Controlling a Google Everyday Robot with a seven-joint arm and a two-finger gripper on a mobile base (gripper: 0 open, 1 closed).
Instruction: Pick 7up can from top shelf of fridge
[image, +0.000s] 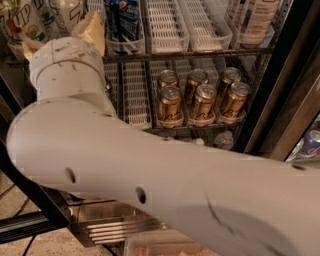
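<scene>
The 7up can (20, 22), white with green "UP" lettering, stands at the far left of the top shelf (190, 52) of the fridge (280, 100). A second white can (67, 11) stands just right of it. My gripper (61, 34) is at the front of the top shelf, above the thick white wrist (65, 75). Its two yellowish fingers (93, 31) stand apart, one on each side of the second white can. The 7up can is right behind the left finger. The lower parts of both cans are hidden by my wrist.
A blue Pepsi can (124, 17) stands right of the gripper, then white slotted lanes (167, 25). A white bottle (257, 20) is at the far right. Gold cans (202, 100) fill the rack below. My white arm (175, 195) covers the lower view. The dark door frame (295, 85) is on the right.
</scene>
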